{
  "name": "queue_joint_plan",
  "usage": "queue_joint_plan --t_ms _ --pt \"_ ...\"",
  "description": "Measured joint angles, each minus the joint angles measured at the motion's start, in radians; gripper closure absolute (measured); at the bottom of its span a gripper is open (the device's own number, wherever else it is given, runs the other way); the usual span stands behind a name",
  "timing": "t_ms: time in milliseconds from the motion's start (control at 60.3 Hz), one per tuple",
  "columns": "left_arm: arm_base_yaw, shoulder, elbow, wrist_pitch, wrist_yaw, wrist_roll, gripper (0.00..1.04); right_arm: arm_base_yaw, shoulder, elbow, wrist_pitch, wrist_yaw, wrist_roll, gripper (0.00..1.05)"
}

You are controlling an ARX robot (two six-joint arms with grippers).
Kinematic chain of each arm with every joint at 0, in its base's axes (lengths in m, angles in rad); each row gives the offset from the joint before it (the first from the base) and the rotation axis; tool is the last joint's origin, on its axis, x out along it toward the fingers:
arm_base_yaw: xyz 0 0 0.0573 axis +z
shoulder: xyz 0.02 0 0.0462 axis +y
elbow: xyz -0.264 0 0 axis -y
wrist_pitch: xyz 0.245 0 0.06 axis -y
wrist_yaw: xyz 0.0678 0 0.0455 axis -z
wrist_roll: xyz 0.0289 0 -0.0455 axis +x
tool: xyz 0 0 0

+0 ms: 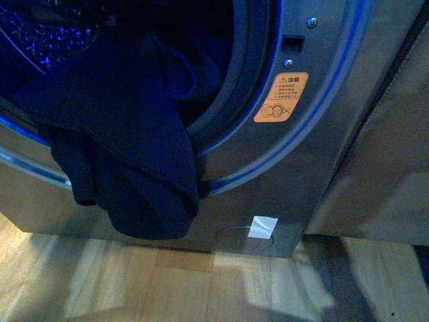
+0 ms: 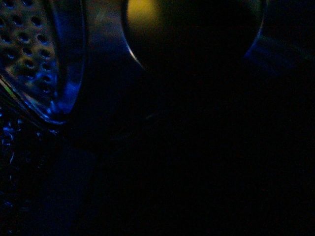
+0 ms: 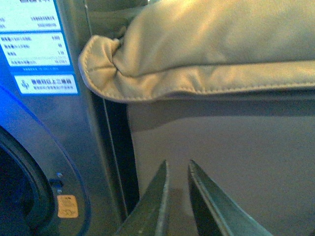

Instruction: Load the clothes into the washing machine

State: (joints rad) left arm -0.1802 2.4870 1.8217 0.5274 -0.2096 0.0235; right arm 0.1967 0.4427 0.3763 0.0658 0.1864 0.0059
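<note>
The dark navy clothes hang limp over the lower rim of the washing machine's round port, partly inside the drum and partly down its grey front. The orange warning sticker sits right of the port. The left wrist view is mostly dark; it shows perforated steel drum wall and a cream round knob, and the left gripper's jaws are lost in the dark. My right gripper is open and empty, outside the machine, facing a grey cabinet under a beige cloth.
A grey cabinet under a beige cloth with a stitched edge stands right of the machine. Blue-white labels are on the machine's front. Light wooden floor lies below, with a white tag near the machine's base.
</note>
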Motion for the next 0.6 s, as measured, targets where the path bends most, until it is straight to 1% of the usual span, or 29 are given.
queue_joint_plan --t_ms 33,50,232,249,265,315,431,597 --pt "0.000 0.007 0.025 -0.011 -0.003 0.000 1.00 -0.015 -0.018 -0.029 0.009 -0.014 -0.002 1.03" --pt "0.001 0.010 0.036 -0.014 -0.005 0.000 1.00 -0.023 -0.026 -0.042 0.013 -0.021 -0.003 1.03" --pt "0.000 0.027 0.130 -0.039 -0.013 -0.006 1.00 -0.072 -0.086 -0.125 0.036 -0.072 -0.003 1.02" --pt "0.000 0.029 0.137 -0.040 -0.015 -0.006 1.00 -0.080 -0.090 -0.130 0.037 -0.083 -0.003 1.02" --pt "0.000 0.032 0.149 -0.040 -0.016 -0.008 1.00 -0.100 -0.097 -0.138 0.037 -0.121 -0.003 1.02" --pt "-0.001 0.037 0.169 -0.041 -0.020 -0.009 1.00 -0.145 -0.111 -0.155 0.039 -0.167 -0.003 1.02" --pt "-0.003 0.052 0.217 -0.043 -0.027 -0.018 1.00 -0.188 -0.138 -0.188 0.045 -0.179 -0.003 1.02" --pt "-0.008 0.077 0.269 -0.059 -0.032 -0.024 1.00 -0.192 -0.172 -0.228 0.050 -0.182 -0.003 1.02"
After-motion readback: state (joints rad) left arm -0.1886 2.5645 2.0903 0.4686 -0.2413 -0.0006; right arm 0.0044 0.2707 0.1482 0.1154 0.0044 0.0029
